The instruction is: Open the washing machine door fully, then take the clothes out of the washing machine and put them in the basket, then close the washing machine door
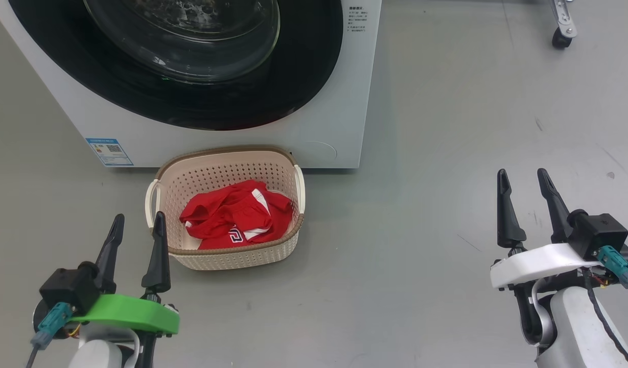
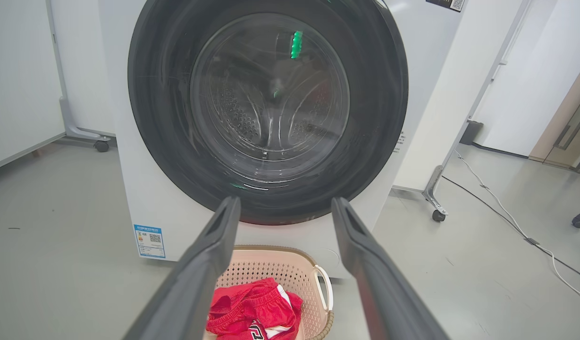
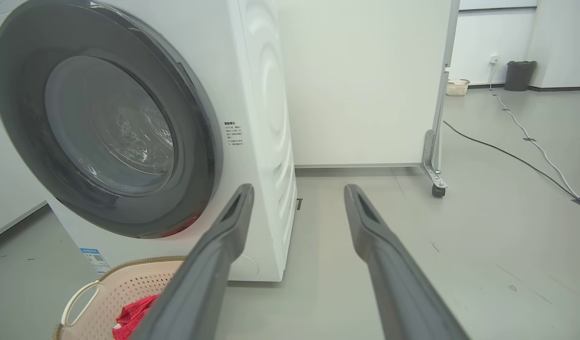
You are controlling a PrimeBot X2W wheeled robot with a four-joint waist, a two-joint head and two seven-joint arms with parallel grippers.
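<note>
Grey floor (image 1: 446,128) under basket (image 1: 227,150), white partition (image 3: 360,80), cable (image 3: 507,153)

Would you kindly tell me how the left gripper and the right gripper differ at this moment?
The left gripper sits on a green mount; the right gripper sits on a white mount. The left gripper is next to the basket, while the right gripper is well apart from it, over the floor. Both are open and hold nothing.
</note>
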